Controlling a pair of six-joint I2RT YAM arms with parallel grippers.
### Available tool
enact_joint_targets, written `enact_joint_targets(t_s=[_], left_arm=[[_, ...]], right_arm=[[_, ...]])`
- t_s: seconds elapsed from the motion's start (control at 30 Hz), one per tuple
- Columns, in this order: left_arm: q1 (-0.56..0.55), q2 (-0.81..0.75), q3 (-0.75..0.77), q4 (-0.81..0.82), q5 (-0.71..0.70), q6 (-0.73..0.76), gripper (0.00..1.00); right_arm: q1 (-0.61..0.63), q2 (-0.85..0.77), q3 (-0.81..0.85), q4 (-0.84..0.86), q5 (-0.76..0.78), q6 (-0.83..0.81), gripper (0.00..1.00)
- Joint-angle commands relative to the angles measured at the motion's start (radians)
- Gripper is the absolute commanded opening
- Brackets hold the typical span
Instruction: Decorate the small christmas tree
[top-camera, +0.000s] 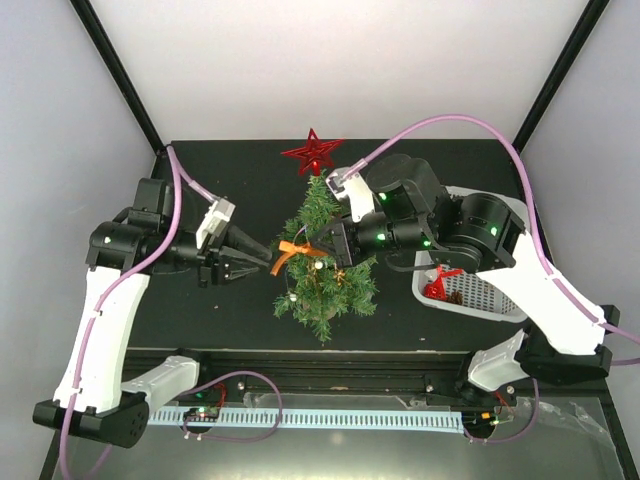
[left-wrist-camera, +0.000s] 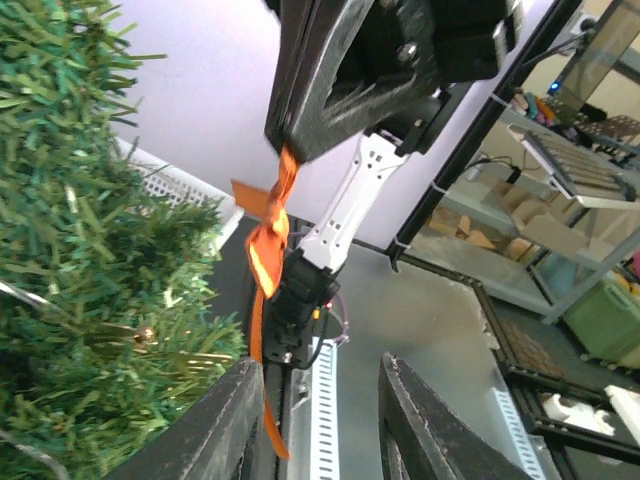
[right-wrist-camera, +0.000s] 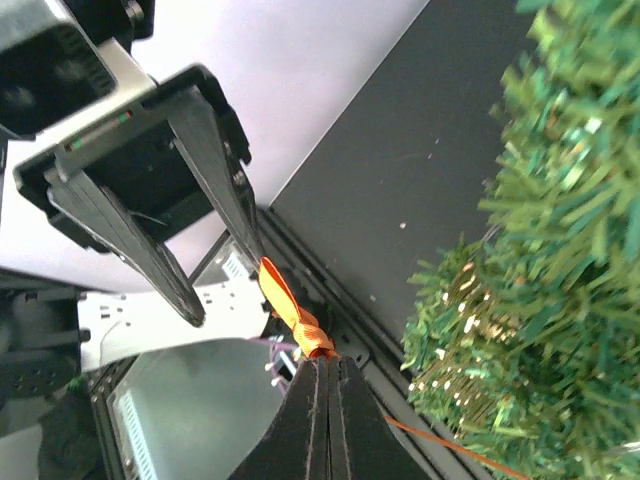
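The small christmas tree (top-camera: 325, 265) stands mid-table with a red star (top-camera: 313, 152) at its top; its green branches also fill the left wrist view's left side (left-wrist-camera: 80, 250) and the right wrist view's right side (right-wrist-camera: 540, 270). An orange ribbon bow (top-camera: 296, 250) hangs just left of the tree. My right gripper (right-wrist-camera: 325, 362) is shut on the bow's knot (right-wrist-camera: 300, 325). My left gripper (left-wrist-camera: 320, 365) faces it from the left, jaws apart. The ribbon's tail (left-wrist-camera: 265, 250) hangs against the inner side of one finger (left-wrist-camera: 235, 420).
A white basket (top-camera: 485, 295) sits at the right under the right arm, with a red ornament (top-camera: 440, 285) inside. The table's front rail (top-camera: 330, 415) runs along the near edge. Walls close in at the back and sides.
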Motion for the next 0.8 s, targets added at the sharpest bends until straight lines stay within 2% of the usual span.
enact_joint_targets(t_s=[0.0,0.2,0.37,0.53,0.77], left_arm=[[0.000,0.014,0.026,0.114,-0.095,-0.082,0.34],[0.044,0.020,0.042,0.157,-0.299,-0.132,0.44],[0.113,0.035,0.068,0.129,-0.404,-0.108,0.46],[0.146,0.049,0.076,0.170,-0.429,-0.139,0.47],[0.147,0.082,0.078,0.291,-0.428,-0.228,0.49]], right_arm=[[0.005,0.024,0.079,-0.009,0.131,0.001,0.01],[0.041,0.071,0.134,-0.044,0.243,0.007,0.01],[0.155,0.082,0.141,-0.063,0.419,0.034,0.01],[0.287,0.128,0.192,-0.148,0.660,0.159,0.01],[0.455,0.268,0.391,-0.243,0.980,0.356,0.01]])
